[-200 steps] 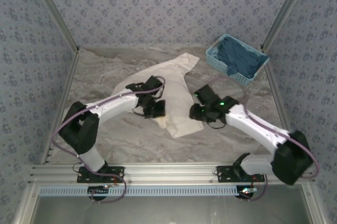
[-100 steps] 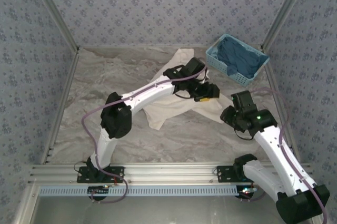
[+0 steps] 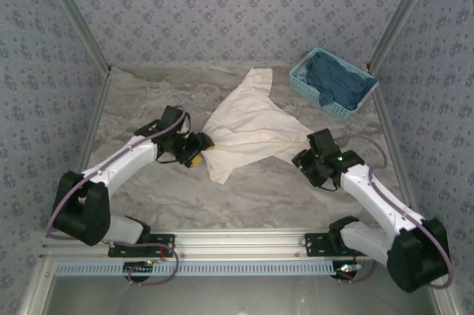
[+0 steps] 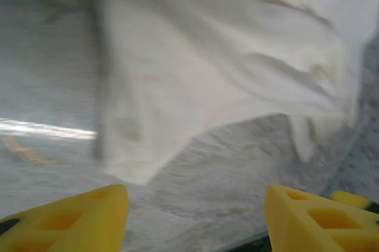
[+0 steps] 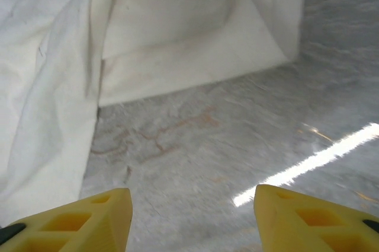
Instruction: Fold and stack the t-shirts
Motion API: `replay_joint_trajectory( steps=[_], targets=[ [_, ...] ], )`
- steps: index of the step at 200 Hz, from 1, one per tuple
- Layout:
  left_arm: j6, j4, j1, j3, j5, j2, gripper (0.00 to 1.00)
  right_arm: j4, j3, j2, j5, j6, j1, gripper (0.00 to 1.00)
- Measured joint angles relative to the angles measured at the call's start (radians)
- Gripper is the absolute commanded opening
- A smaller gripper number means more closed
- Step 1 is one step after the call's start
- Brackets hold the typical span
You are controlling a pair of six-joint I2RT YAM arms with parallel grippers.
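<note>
One t-shirt (image 3: pixel 248 126) lies on the marble surface (image 3: pixel 148 100), middle to back, and it now looks about as flat as a second ago. Then it already lay spread out wide, from behind the left arm to the right claw. It still fans out wide, one sleeve end pointing to the back and a long lower edge running left to right. The garment appears to be spread for folding, but no fold is made yet and wrinkles remain across the middle.

The left claw (image 3: pixel 194 153) sits low at the shirt's left edge, having swung back from a reach across toward the far right. Its wrist view shows the yellow fingers spread with only bare surface between them and cloth beyond. The right claw (image 3: pixel 305 159) rests just off the shirt's right corner, likewise spread and holding nothing. Both arms are bent at the elbow and lie low over the surface, angled inward from either side.

At the back right, well apart from the shirt, stands a light-blue basket (image 3: pixel 320 100) with a blue cloth (image 3: pixel 333 81) inside.
</note>
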Motion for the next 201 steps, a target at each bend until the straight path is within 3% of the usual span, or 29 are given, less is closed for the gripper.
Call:
replay_joint_trajectory(
  steps=[47, 99, 108, 128, 150, 201],
  targets=[
    [-0.072, 0.095, 0.01, -0.05, -0.018, 0.091, 0.61, 0.169, 0.067, 0.216, 0.0, 0.029, -0.093, 0.59],
    [-0.074, 0.223, 0.001, -0.032, -0.036, 0.271, 0.21, 0.282, 0.087, 0.395, -0.013, 0.025, -0.167, 0.57],
    [-0.074, 0.226, -0.003, -0.02, -0.043, 0.287, 0.15, 0.294, 0.097, 0.423, -0.018, 0.024, -0.174, 0.51],
    [-0.055, 0.225, -0.005, 0.013, -0.066, 0.298, 0.0, 0.318, 0.129, 0.486, -0.034, 0.016, -0.181, 0.26],
    [-0.022, 0.2, 0.006, 0.053, -0.111, 0.293, 0.0, 0.333, 0.163, 0.507, -0.036, -0.024, -0.18, 0.0],
    [0.141, -0.035, 0.076, 0.251, -0.22, 0.187, 0.0, 0.28, 0.319, 0.453, 0.02, -0.146, -0.139, 0.0]
  ],
)
